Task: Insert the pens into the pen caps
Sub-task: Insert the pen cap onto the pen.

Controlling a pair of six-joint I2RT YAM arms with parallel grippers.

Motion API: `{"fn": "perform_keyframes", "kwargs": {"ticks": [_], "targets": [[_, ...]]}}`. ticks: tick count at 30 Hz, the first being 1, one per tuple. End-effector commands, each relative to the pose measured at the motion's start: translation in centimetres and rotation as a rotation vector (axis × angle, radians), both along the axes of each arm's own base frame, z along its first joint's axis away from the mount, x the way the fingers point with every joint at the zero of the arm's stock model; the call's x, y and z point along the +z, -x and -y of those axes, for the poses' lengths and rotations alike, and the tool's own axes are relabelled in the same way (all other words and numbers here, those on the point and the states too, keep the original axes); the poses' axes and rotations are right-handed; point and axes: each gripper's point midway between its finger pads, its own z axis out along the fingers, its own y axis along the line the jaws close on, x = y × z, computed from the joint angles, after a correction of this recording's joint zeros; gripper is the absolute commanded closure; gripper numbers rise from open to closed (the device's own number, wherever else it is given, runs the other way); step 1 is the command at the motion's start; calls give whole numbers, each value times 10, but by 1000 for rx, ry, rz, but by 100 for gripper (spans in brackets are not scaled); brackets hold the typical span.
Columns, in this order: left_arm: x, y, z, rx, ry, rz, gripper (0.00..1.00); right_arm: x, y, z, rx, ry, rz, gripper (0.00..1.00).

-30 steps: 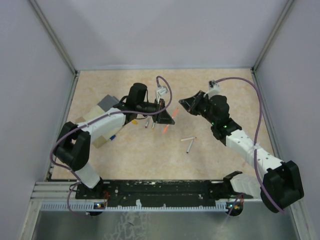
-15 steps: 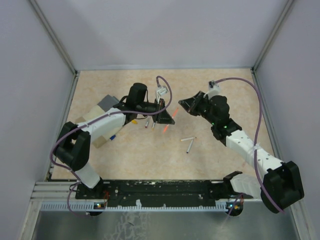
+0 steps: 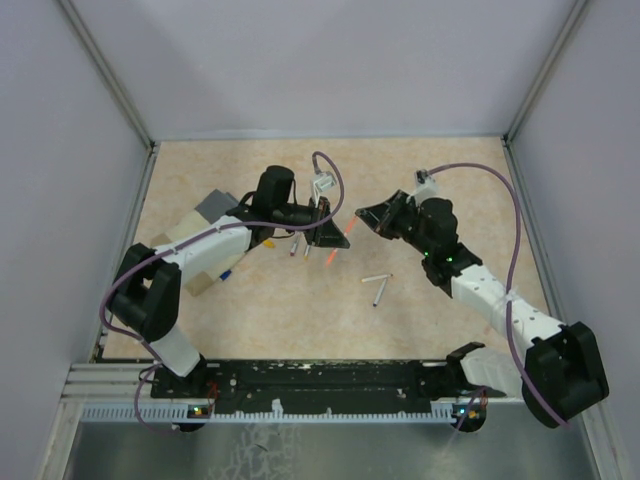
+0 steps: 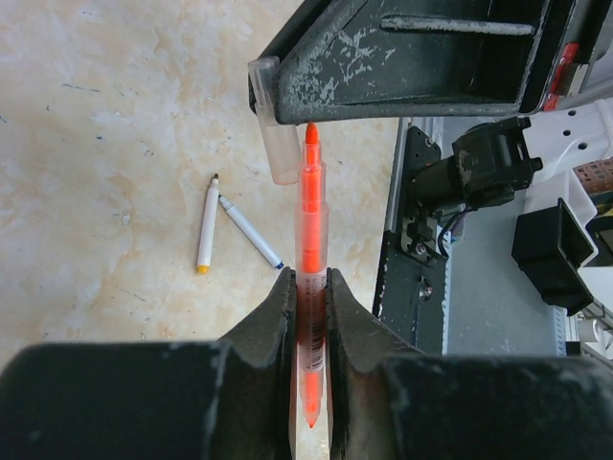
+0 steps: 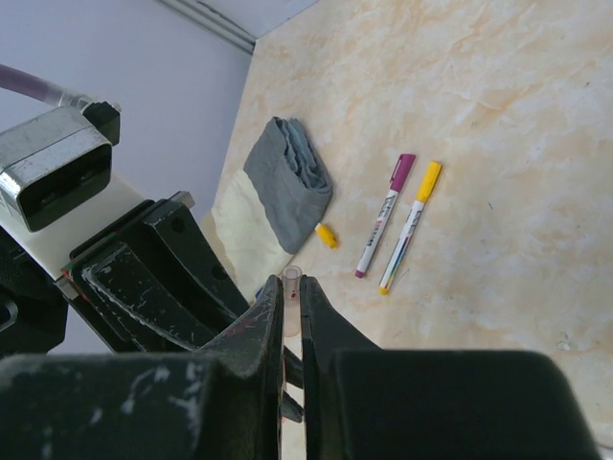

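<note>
My left gripper is shut on an orange pen whose orange tip points away from it. My right gripper is shut on a clear pen cap, open end outward. In the left wrist view the cap hangs just left of the orange tip, beside it and not over it. In the top view the left gripper and right gripper face each other mid-table. Two uncapped pens lie on the table and show in the left wrist view.
A magenta-capped pen and a yellow-capped pen lie side by side. A loose yellow cap lies by the folded grey and beige cloths. The cloths sit under the left arm. A blue piece lies near them.
My right gripper has moved a little left with the clear cap, closer to the orange pen's tip. The left arm has not moved.
</note>
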Motion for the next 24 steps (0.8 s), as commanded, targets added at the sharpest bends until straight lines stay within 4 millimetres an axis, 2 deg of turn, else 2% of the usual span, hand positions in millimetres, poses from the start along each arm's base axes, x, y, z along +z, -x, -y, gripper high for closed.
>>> {"fn": "perform_keyframes", "kwargs": {"ticks": [1, 5, 13, 17, 24], "targets": [[19, -1, 2, -3, 37, 59, 100, 27, 6, -4, 19, -65, 79, 98], [19, -1, 2, -6, 38, 61, 100, 29, 3, 2, -22, -63, 80, 98], [20, 0, 2, -12, 42, 59, 100, 49, -8, 20, -146, -68, 101, 98], [19, 0, 3, -13, 41, 58, 100, 56, -11, 18, -141, -76, 113, 99], [19, 1, 3, -14, 41, 57, 100, 55, -11, 11, -114, -95, 110, 99]]}}
